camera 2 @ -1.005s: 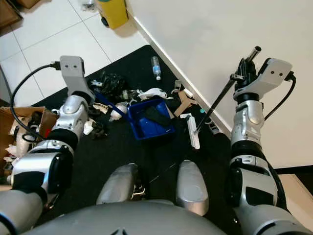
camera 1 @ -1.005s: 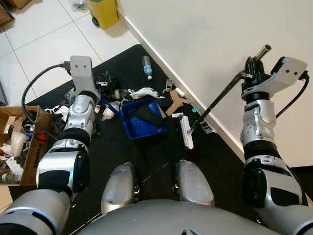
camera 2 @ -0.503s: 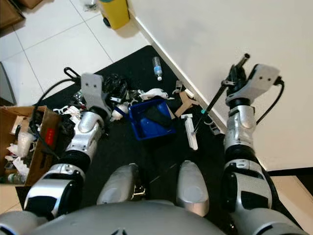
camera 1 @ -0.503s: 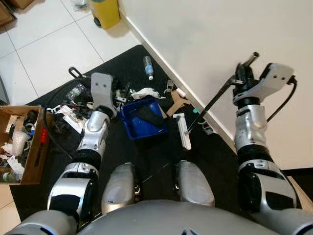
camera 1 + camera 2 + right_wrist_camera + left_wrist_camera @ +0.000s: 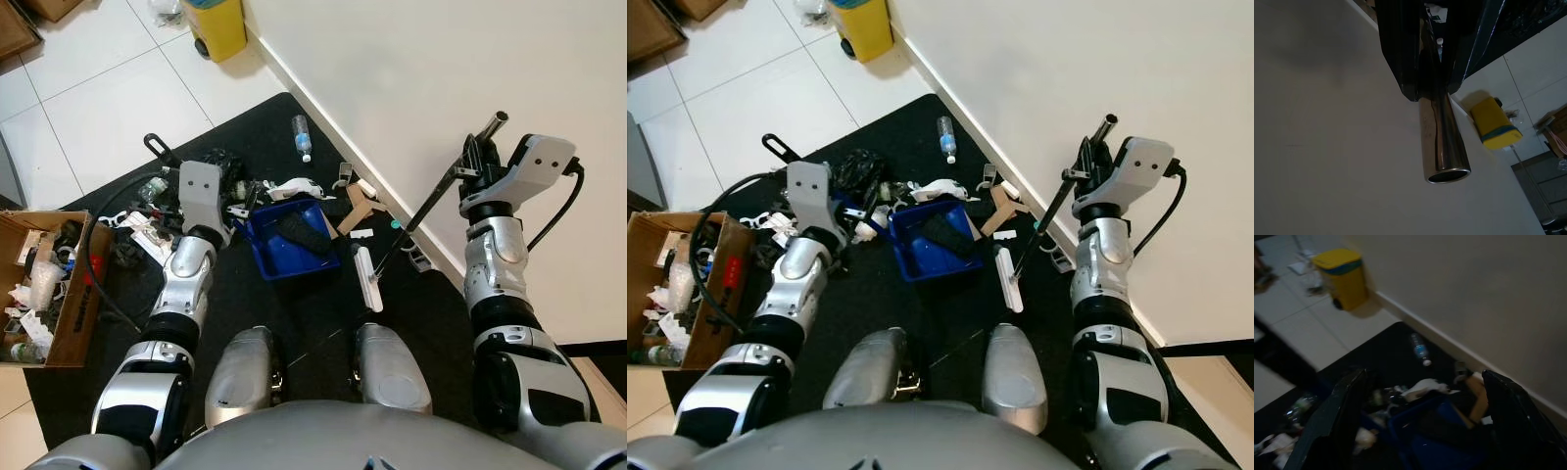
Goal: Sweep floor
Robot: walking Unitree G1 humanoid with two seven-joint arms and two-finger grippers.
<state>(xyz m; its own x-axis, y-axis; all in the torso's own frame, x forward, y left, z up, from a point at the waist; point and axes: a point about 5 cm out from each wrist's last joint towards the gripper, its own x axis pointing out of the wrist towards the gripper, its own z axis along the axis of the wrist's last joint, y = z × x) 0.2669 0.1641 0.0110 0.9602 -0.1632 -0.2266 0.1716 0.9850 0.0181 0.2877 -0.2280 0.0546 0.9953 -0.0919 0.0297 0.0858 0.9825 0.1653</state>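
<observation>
A blue dustpan (image 5: 292, 240) lies on the black mat (image 5: 245, 127) with a dark object inside it. My left gripper (image 5: 1423, 382) hangs open just left of the pan, and its wide-apart fingers (image 5: 1337, 426) frame the pan without touching it. Against the wall on the right, my right gripper (image 5: 477, 159) is shut on the broom's metal handle (image 5: 431, 201). The handle slants down to the white broom head (image 5: 368, 279), which rests on the mat right of the pan. In the right wrist view the handle's open tube end (image 5: 1442, 147) pokes out past the fingers.
Litter lies behind the pan: a plastic bottle (image 5: 301, 137), white paper (image 5: 294, 184), cardboard pieces (image 5: 355, 208) and a black bag (image 5: 217, 162). A cardboard box (image 5: 44, 284) of junk stands at the left. A yellow bin (image 5: 217, 20) stands by the wall's baseboard (image 5: 323, 108).
My left arm has swung from the left side in toward the dustpan. The right gripper has kept its hold on the broom, which shifted only slightly. The camera moved a little.
</observation>
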